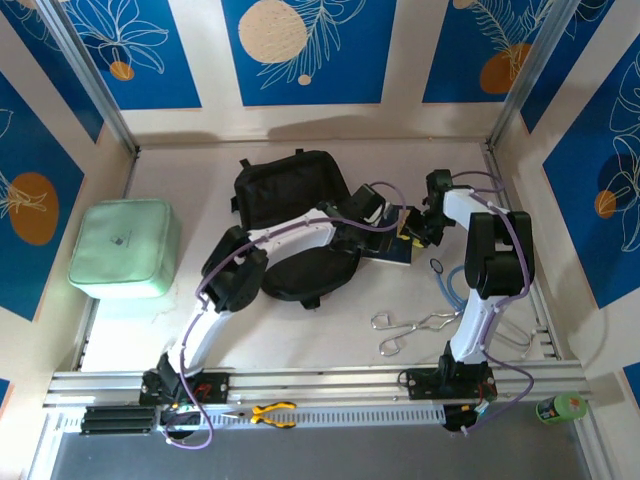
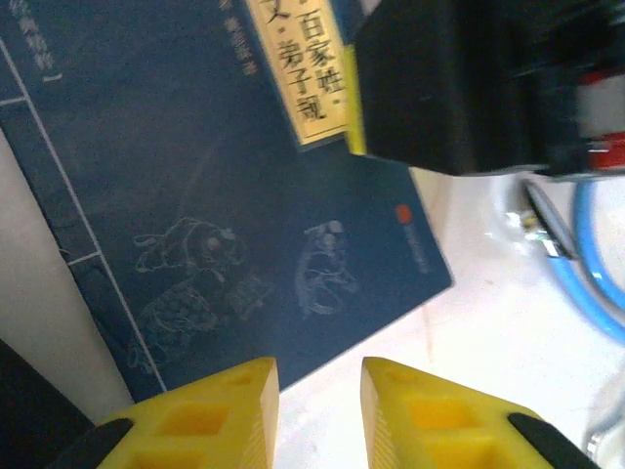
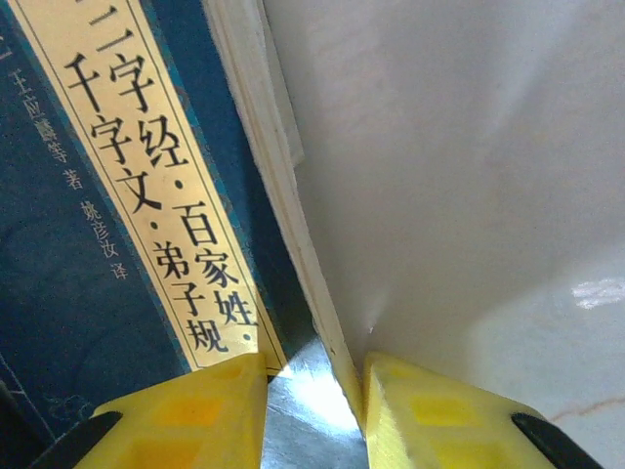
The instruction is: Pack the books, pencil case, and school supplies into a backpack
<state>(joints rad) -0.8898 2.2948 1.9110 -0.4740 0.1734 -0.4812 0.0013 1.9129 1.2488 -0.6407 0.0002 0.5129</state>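
Where both arms meet: we find the navy book lying flat on the white table, just right of the backpack, with a gripper at each side of it.
Navy book, up close: cover up, with a cream title strip of Chinese characters along one edge and pale line drawings across the dark cover. It lies outside the backpack.
Backpack: black and soft, at the middle back of the table. More black fabric spreads toward us beneath the left arm.
Left gripper: it sits at the book's left side, yellow fingers close together with a slim gap and the book's near edge right at the tips. They do not pinch it.
Right gripper: it sits at the book's right side, yellow tips narrow, and the page edge runs into the gap between them. It is not gripping the book.
Face to face: in the left wrist view, the right gripper's black body hangs over the title strip.
Mint-green pouch: far left, well apart from the book.
Metal tongs: on the table on the near side of the book, beside the right arm.
Blue cord loop: just right of the book, near the right arm.
Yellow-handled pliers: on the rail at the near edge, between the two bases.
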